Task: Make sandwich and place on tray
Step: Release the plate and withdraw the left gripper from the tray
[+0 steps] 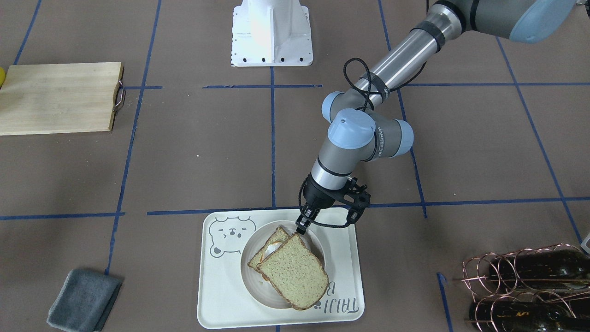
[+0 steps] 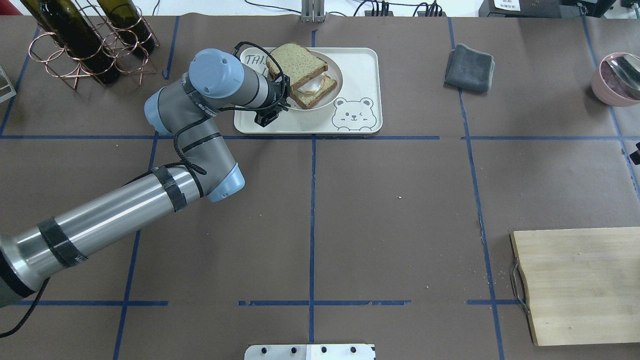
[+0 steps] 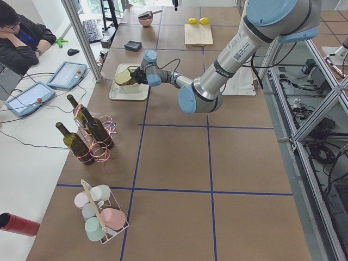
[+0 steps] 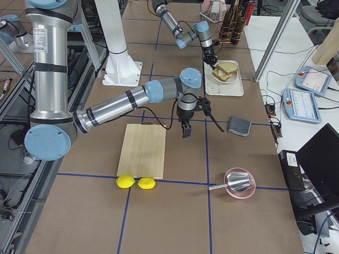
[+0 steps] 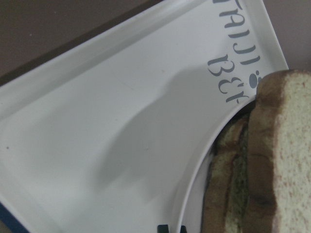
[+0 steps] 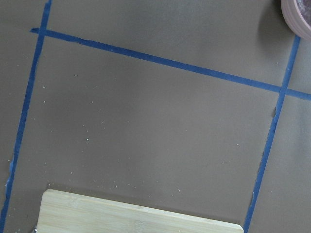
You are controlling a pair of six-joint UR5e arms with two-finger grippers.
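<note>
The sandwich (image 1: 295, 272) is two speckled tan bread slices with a white fried egg (image 1: 268, 249) showing between them. It lies on a round off-white plate (image 1: 322, 246) on the cream bear tray (image 1: 343, 276). The top slice sits askew and overhangs the plate. My left gripper (image 1: 303, 227) hangs just at the top slice's back corner, fingers closed on the plate's rim. In the left wrist view its fingertips (image 5: 164, 228) sit beside the bread crust (image 5: 257, 170). My right gripper (image 4: 185, 131) hovers over bare table by the cutting board; I cannot tell its state.
A wooden cutting board (image 2: 580, 285) lies on the robot's right. A grey cloth (image 2: 470, 67) lies right of the tray (image 2: 360, 75). A copper rack with wine bottles (image 2: 85, 45) stands left of it. A pink bowl (image 2: 617, 77) is at the far right.
</note>
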